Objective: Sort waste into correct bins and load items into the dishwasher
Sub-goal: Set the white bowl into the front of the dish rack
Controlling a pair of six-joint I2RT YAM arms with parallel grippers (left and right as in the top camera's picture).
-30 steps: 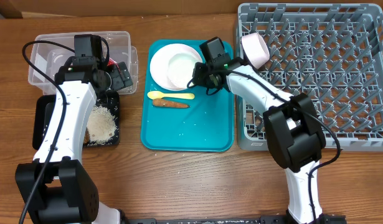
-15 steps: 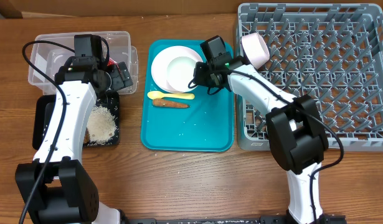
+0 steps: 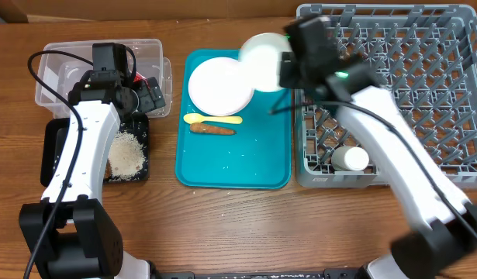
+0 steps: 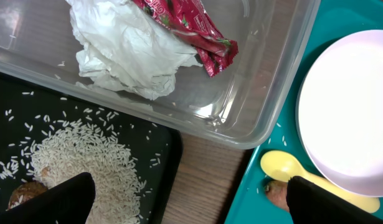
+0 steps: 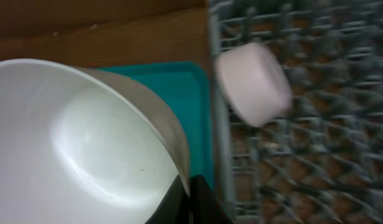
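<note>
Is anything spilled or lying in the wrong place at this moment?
A few loose rice grains lie on the teal tray, outside the black tray that holds the rice pile. The orange stick also lies unsorted there, beside the yellow spoon.

Before me: wooden table (image 3: 222, 225), brown grain. Four things directly on it. At 10 o'clock, clear tub (image 3: 56, 70). At 9, black tray (image 4: 160, 193), close against tub's near side. Centre toward 12, teal tray (image 3: 238, 167), near both. At 2 to 3, grey dish rack (image 3: 447, 93), just beside teal tray.
</note>
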